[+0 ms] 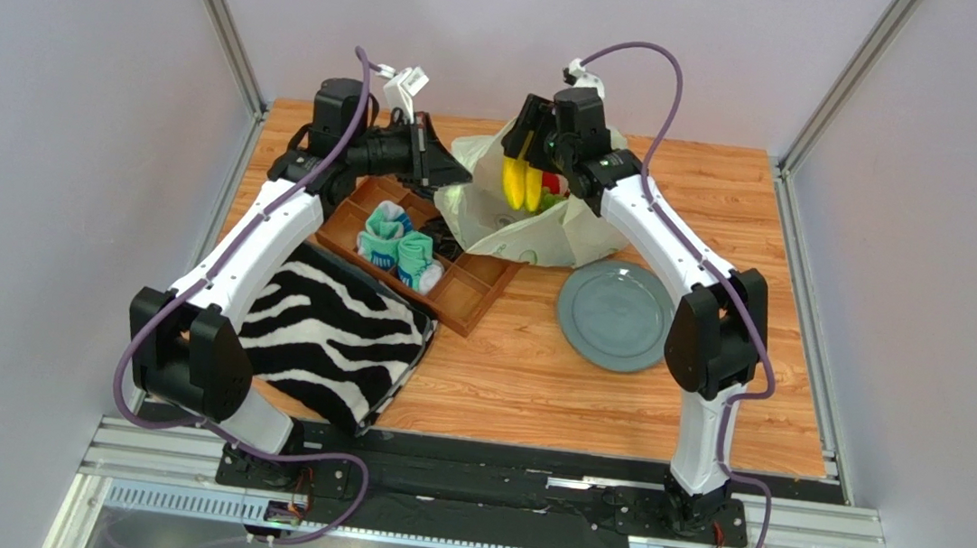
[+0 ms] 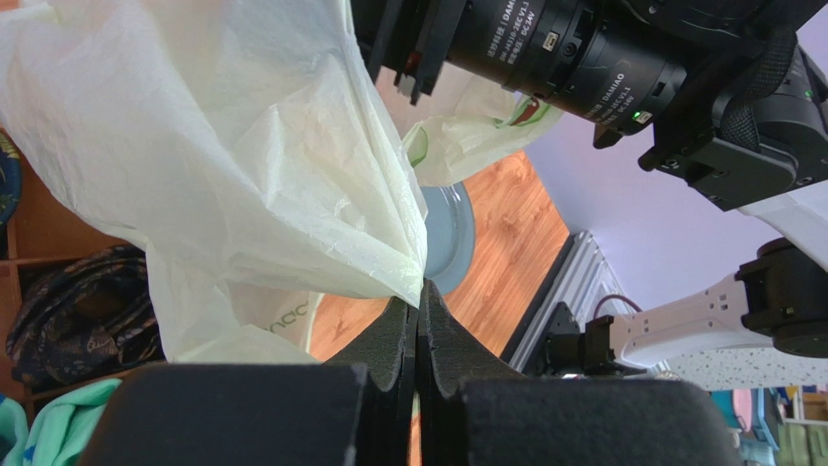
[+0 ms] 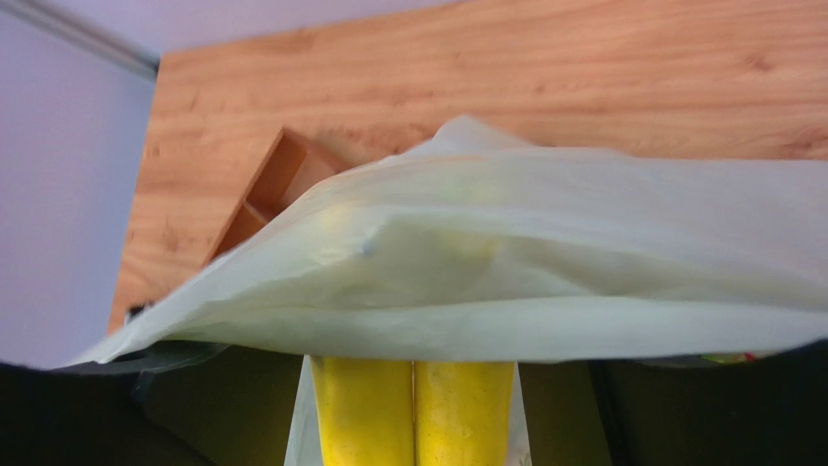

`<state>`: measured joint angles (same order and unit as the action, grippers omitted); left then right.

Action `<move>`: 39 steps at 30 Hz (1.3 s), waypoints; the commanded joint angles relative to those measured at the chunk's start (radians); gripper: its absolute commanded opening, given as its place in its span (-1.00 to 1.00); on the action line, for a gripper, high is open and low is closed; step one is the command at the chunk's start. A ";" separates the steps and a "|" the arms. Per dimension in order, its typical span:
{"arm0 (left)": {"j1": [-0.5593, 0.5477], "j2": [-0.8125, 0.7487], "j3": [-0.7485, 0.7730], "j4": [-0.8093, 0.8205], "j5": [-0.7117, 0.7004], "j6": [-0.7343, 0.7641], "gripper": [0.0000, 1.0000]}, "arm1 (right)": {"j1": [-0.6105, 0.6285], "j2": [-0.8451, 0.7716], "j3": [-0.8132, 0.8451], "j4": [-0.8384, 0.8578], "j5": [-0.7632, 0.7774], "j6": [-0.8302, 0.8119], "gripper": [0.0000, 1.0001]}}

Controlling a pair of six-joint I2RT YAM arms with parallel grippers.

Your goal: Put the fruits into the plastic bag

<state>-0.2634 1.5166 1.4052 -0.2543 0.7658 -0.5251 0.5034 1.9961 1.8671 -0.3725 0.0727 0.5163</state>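
Bananas hang clamped in our right gripper, just over the bag, seemingly ready to drop in. Our left gripper is pinched together on the bag's rim, holding it up so the mouth gapes.

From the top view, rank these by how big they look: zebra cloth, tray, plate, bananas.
1. zebra cloth, largest, even with an arm over part of it
2. tray, partly covered
3. plate
4. bananas, raised off the table and so nearer the camera, yet clearly smallest
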 commanded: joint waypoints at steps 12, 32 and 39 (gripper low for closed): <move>-0.028 0.001 -0.006 0.047 0.033 -0.018 -1.00 | 0.058 -0.052 -0.174 0.265 0.578 -0.174 0.09; -0.039 0.010 -0.002 0.032 0.021 -0.001 -1.00 | 0.106 -0.350 -0.253 0.072 -0.059 -0.317 0.85; -0.039 0.010 0.002 0.023 0.010 0.008 -1.00 | 0.201 -0.646 -0.357 -0.008 -0.105 -0.331 0.82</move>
<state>-0.2985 1.5280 1.3994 -0.2470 0.7788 -0.5339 0.6678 1.5307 1.5654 -0.3508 0.0223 0.2043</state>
